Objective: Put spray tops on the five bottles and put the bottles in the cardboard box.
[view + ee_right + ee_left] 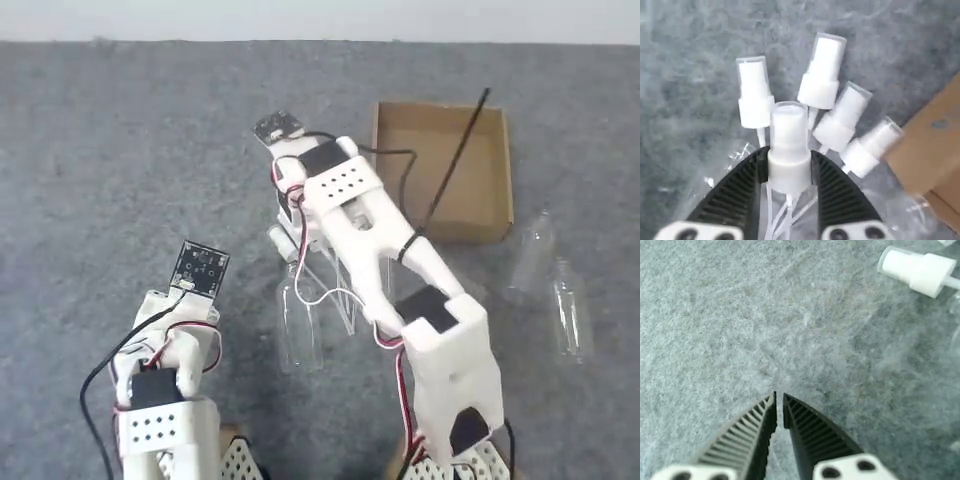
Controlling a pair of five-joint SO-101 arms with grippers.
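Spray tops (822,75) on grey, seemingly felt table (120,150)

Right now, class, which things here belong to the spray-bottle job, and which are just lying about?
Job: right pincer gripping one spray top; four loose spray tops; clear bottles; cardboard box.
Lying about: grey felt cover.

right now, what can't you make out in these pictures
Bottles: three show in the high view; the right arm may hide more.
Cardboard box: cut off by the right wrist view's edge.
Spray top: its tube runs off the left wrist view's edge.
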